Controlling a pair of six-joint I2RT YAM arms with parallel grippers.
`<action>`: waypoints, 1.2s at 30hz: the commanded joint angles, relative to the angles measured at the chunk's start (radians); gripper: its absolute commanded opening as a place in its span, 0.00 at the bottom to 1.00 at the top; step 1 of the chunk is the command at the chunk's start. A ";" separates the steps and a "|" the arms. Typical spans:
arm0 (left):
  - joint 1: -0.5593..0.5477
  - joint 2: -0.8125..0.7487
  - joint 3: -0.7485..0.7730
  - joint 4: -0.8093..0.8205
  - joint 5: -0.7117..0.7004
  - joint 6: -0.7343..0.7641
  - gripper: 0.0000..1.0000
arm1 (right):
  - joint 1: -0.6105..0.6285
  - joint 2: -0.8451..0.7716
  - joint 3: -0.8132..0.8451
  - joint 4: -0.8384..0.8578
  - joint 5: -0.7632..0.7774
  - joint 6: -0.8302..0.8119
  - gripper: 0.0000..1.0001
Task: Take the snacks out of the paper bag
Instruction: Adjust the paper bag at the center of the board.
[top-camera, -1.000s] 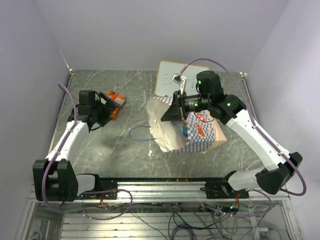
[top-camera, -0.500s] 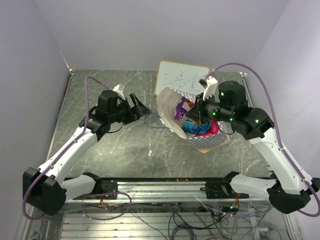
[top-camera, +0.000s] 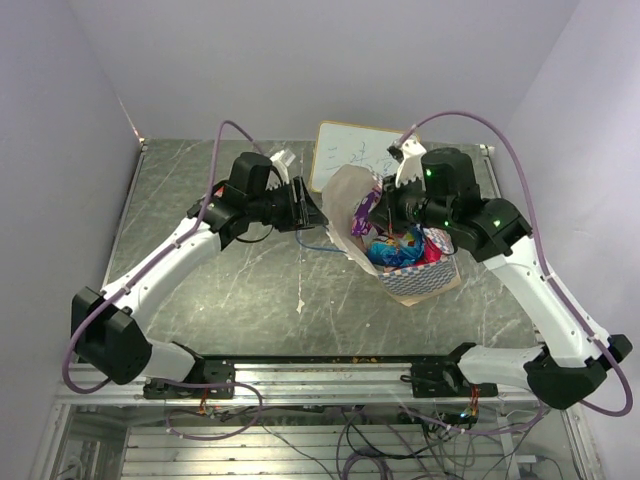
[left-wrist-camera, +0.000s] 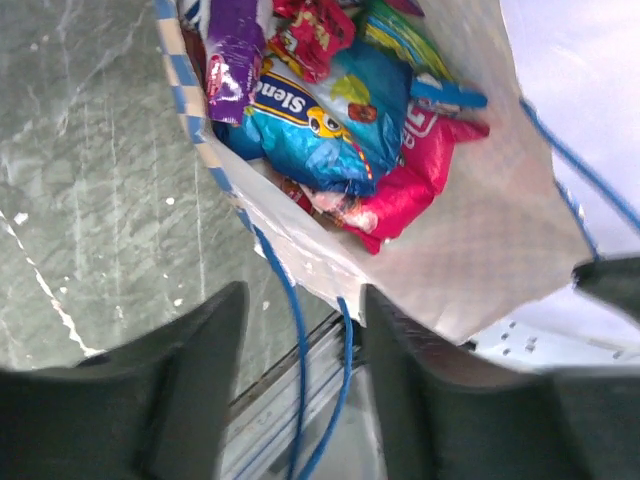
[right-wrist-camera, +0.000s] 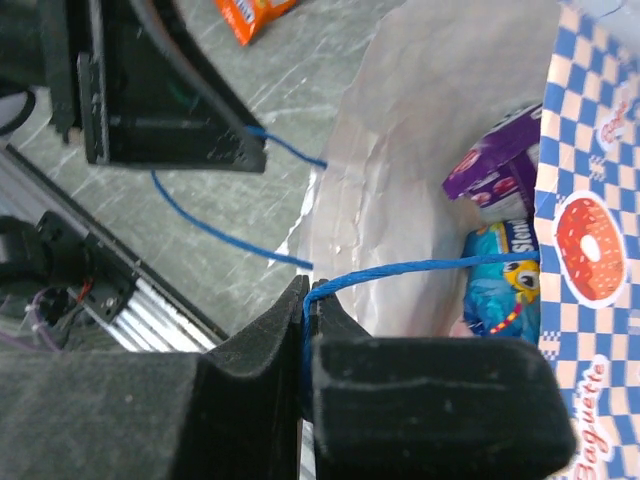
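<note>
right gripper (right-wrist-camera: 305, 300) clamped on blue cord (right-wrist-camera: 420, 268) of bag (right-wrist-camera: 400, 150); left gripper (left-wrist-camera: 300, 300) fingers apart astride the other blue cord; snacks (left-wrist-camera: 320, 120) piled inside.

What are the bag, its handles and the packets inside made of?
The paper bag looks like matte, creased paper. Its blue handles seem twisted cord. The snacks look like glossy plastic film, crinkled and catching light.

A grey-green marbled worktop (top-camera: 200, 300) with pale veins spreads beneath the left end effector (top-camera: 318, 216). Plain pale lavender walls (top-camera: 300, 60), evenly lit, close it in behind and at both sides. A white signboard (top-camera: 345, 150) sits just beyond that end effector, near the back wall.
</note>
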 joint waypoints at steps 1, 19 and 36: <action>-0.035 0.012 0.094 -0.047 0.062 0.033 0.43 | 0.008 0.020 0.109 -0.035 0.161 -0.015 0.00; -0.292 0.286 0.522 -0.067 0.144 0.030 0.07 | -0.439 0.082 0.271 0.408 0.552 -0.577 0.00; -0.298 0.379 0.591 -0.054 0.100 0.030 0.07 | -0.484 0.117 0.398 0.322 0.162 -0.559 0.00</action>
